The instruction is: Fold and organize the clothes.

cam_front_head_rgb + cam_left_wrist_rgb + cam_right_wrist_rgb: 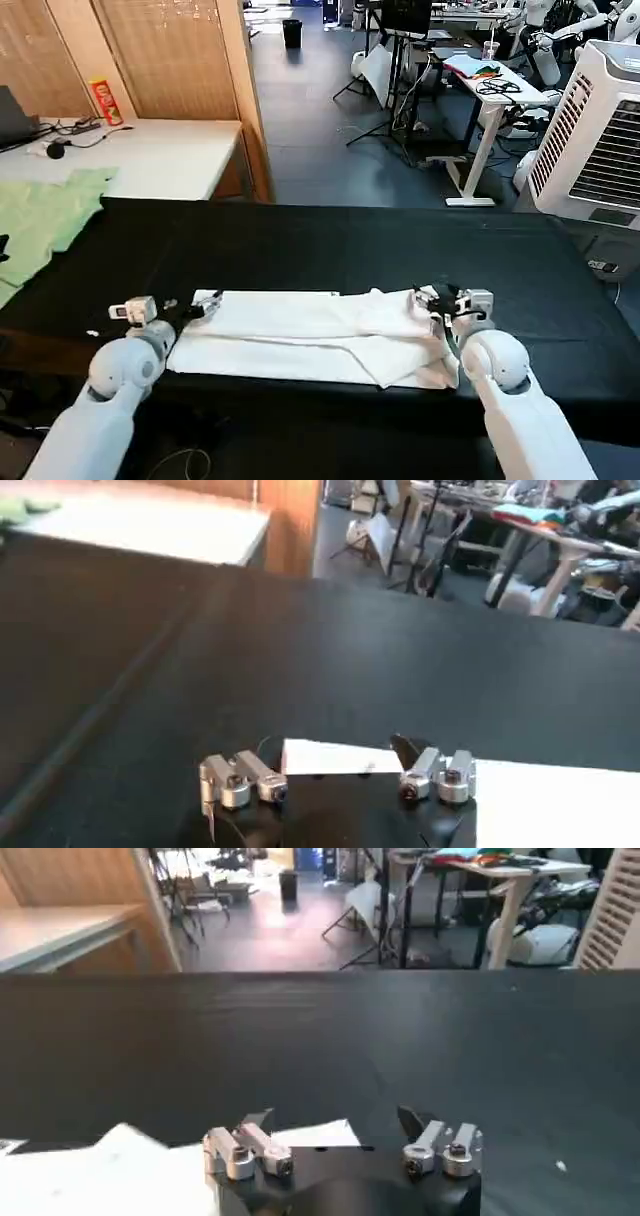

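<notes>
Because the white cotton T-shirt [315, 335] lies folded into a long band on the black cloth-covered table [330, 245], its long axis runs straight from one gripper to the other, and that is the relation you work from. The left gripper [203, 308] sits at the band's left end, fingers spread in its wrist view, with a white corner of the fabric [325, 757] lying between them and just ahead. The right gripper [437, 298] sits at the opposite end, jaws likewise apart, with the bunched sleeve end of the shirt [315, 1134] between the fingertips and trailing away towards the other arm. Neither gripper looks clamped on cloth. Each arm is nearest its own end; the band's middle is well apart from both. A pale green garment [40, 220] lies far off beyond the left gripper; leave it alone. Judgement: the next fold likely needs both ends pinched together.
</notes>
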Controlling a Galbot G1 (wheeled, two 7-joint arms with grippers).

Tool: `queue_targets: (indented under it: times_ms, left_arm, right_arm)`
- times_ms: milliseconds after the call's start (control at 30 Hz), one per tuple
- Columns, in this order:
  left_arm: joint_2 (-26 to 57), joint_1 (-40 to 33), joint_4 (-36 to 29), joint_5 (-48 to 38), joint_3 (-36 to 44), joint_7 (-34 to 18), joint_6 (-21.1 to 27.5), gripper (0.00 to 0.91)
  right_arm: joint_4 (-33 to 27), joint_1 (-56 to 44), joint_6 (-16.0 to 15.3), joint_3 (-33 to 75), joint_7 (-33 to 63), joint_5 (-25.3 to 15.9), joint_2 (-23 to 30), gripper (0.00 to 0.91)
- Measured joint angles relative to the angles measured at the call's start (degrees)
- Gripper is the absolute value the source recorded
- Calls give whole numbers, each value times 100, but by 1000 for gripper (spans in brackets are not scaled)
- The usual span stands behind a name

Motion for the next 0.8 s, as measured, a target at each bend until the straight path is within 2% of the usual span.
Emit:
queue_targets:
  times_ms: [33, 100, 133, 233, 267, 333, 500, 633, 667, 700, 733, 767, 800]
  left_arm:
    - [-1, 3, 13, -1, -4, 3, -2, 185]
    - [-2, 4, 37, 0, -15, 2, 0, 166]
    - [-1, 5, 47, 4, -18, 5, 3, 146]
    - [-10, -4, 84, 36, -20, 20, 1, 107]
    - [-20, -15, 105, 62, -20, 25, -7, 49]
    - [-53, -39, 158, 163, -19, 28, -29, 0]
    - [-168, -47, 209, 552, -25, -38, -163, 0]
    - [-226, -72, 207, 898, -20, -41, -322, 0]
    - [-234, -82, 205, 925, -20, -33, -341, 546]
    - [-237, -89, 196, 946, -20, -18, -367, 878]
    - [-239, -96, 191, 957, -20, -2, -389, 878]
    - [-239, -99, 184, 966, -20, 15, -421, 878]
    - [-238, -102, 177, 979, -20, 38, -452, 878]
  right_arm:
    - [-16, 0, 4, -5, -2, -28, 36, 332]
    - [-37, -12, 14, -5, -4, -69, 93, 107]
    - [-45, -23, 20, -3, -4, -87, 120, 78]
    - [-50, -75, 52, 12, 3, -147, 200, 78]
    - [-52, -93, 80, 14, 22, -179, 224, 78]
    - [-48, -139, 200, 9, 148, -259, 297, 78]
    - [-8, -269, 446, 60, 452, -397, 483, 39]
    - [40, -301, 458, 101, 485, -406, 563, 29]
    - [56, -312, 457, 112, 459, -403, 567, 39]
    - [71, -325, 449, 122, 419, -396, 567, 68]
    - [97, -347, 437, 133, 366, -391, 559, 156]
    - [129, -375, 431, 140, 316, -386, 541, 410]
    - [160, -402, 425, 151, 265, -385, 520, 878]
